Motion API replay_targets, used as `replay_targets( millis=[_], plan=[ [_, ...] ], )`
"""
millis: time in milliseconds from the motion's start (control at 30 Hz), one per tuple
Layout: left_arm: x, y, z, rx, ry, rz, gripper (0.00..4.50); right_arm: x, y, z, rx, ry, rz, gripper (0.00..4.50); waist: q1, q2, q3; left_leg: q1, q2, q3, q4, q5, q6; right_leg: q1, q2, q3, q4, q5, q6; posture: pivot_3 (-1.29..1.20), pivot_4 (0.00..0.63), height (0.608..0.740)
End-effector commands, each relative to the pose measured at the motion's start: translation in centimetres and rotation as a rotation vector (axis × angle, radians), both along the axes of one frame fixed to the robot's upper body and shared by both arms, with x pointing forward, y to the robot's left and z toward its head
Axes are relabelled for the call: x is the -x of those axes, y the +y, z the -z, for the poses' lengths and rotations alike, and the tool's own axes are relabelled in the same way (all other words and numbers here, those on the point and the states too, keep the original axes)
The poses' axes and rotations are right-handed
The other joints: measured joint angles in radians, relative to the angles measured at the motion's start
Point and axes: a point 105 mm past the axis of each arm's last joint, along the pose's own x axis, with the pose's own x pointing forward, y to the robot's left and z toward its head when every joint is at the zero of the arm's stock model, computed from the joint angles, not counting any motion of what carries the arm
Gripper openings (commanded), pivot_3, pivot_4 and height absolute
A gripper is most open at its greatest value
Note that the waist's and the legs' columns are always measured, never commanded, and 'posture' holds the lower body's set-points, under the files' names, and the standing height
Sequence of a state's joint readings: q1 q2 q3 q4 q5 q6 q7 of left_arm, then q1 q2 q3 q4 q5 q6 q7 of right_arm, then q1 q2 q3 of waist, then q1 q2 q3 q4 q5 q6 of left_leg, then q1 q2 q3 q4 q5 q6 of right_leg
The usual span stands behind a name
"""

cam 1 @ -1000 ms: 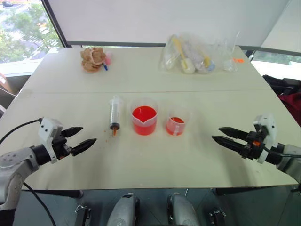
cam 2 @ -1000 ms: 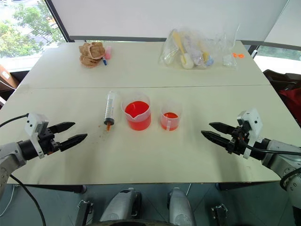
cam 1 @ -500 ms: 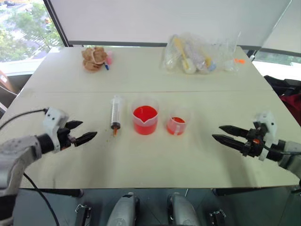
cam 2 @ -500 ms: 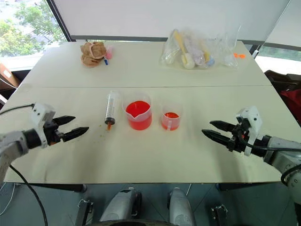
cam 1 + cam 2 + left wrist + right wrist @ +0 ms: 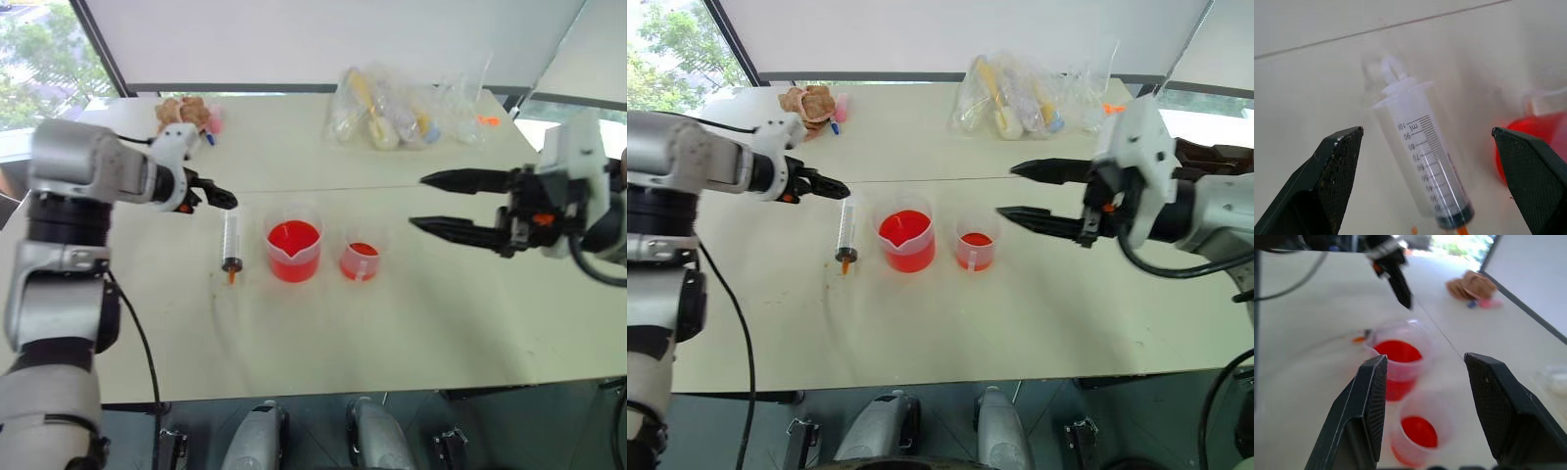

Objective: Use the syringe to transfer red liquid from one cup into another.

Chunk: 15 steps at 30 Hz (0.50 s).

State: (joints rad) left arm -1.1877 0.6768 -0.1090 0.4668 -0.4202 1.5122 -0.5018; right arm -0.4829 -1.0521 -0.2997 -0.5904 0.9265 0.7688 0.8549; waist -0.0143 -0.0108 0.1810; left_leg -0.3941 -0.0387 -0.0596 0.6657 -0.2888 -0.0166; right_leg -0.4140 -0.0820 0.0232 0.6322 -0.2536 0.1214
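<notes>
My left hand (image 5: 223, 199) has swung up from the near desk edge and now hangs wide open just above the plunger end of the syringe (image 5: 232, 246), which lies flat on the desk (image 5: 323, 333), orange tip toward me. So the pickup is about to start; nothing is gripped yet. Right of the syringe stands the beaker (image 5: 294, 250) of red liquid (image 5: 293, 237), then the small handled cup (image 5: 360, 261). My right hand (image 5: 436, 203) has risen too, fingers parted, empty, beside the cup.
</notes>
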Motion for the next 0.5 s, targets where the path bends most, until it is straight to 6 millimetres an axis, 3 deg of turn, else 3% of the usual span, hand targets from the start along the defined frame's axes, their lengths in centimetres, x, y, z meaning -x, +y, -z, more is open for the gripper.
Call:
replay_targets(
  millis=[33, 167, 333, 500],
  plan=[
    [-1.7, 0.1, -0.8, -0.040, -0.041, -0.054, 4.41, 0.2, 0.5, -0.8, -0.022, -0.052, 0.005, 2.60, 0.002, -0.001, 0.000, 0.000, 0.000, 0.000, 0.000, 0.000, -0.001, 0.000, 0.000, 0.000, 0.000, 0.000, 0.000, 0.00, 0.150, 0.740],
    [-3.1, -0.6, 1.0, -0.108, -0.033, -0.049, 4.41, -0.1, 0.0, -0.1, -0.027, -0.043, 0.055, 2.60, 0.011, -0.001, 0.000, -0.003, -0.001, 0.000, 0.000, 0.001, -0.002, -0.002, -0.001, 0.000, 0.000, 0.000, 0.000, 0.00, 0.150, 0.740],
    [-3.2, -1.5, 3.8, -0.121, 0.051, -0.034, 4.41, 0.0, -0.4, 0.2, -0.043, -0.041, 0.093, 2.60, 0.020, -0.001, 0.000, -0.014, -0.001, 0.001, 0.003, 0.002, -0.004, -0.014, -0.002, 0.000, 0.003, 0.001, 0.001, 0.00, 0.150, 0.740],
    [-3.0, -2.0, 4.4, -0.085, 0.094, -0.036, 4.41, 0.0, -0.7, 0.3, -0.048, -0.040, 0.115, 2.60, 0.021, -0.001, 0.001, -0.014, -0.003, 0.001, 0.003, 0.005, -0.008, -0.014, -0.001, 0.000, 0.004, 0.001, 0.001, 0.00, 0.150, 0.740]
  ],
)
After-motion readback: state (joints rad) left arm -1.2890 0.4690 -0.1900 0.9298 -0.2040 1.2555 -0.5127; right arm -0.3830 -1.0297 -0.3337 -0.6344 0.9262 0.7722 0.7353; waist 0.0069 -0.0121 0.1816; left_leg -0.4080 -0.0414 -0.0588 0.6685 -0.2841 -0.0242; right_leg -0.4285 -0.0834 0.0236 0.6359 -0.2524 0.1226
